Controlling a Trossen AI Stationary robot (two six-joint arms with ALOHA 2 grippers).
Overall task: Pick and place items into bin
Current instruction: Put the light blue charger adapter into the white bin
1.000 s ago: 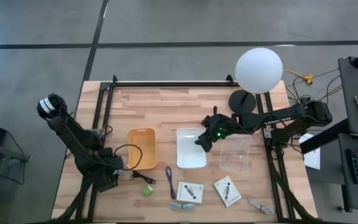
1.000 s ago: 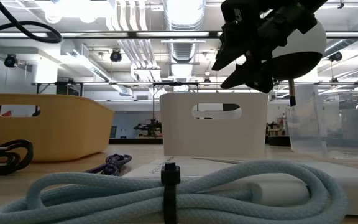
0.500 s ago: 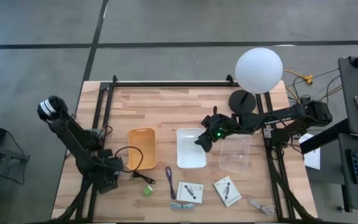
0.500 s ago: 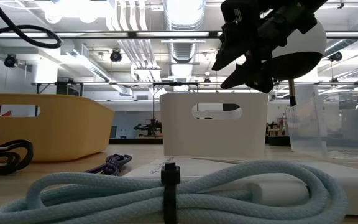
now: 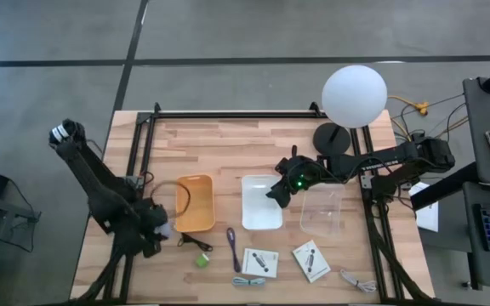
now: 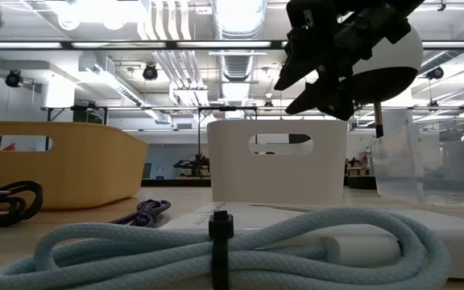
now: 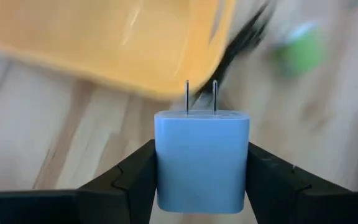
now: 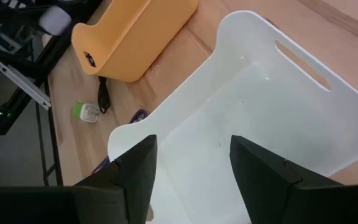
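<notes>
The left gripper, clamped on a small blue plug-in charger, swung closer to the orange plastic bin.

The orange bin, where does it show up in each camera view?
High view: orange bin, left of the white bin.
Low view: far left.
Left wrist view: blurred, across the top.
Right wrist view: top left.
Shared landmark: the white bin beside it, in all but the left wrist view.

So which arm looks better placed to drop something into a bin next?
The left. Its gripper already holds a blue plug beside the orange bin; the right gripper hangs open and empty above the white bin.
</notes>
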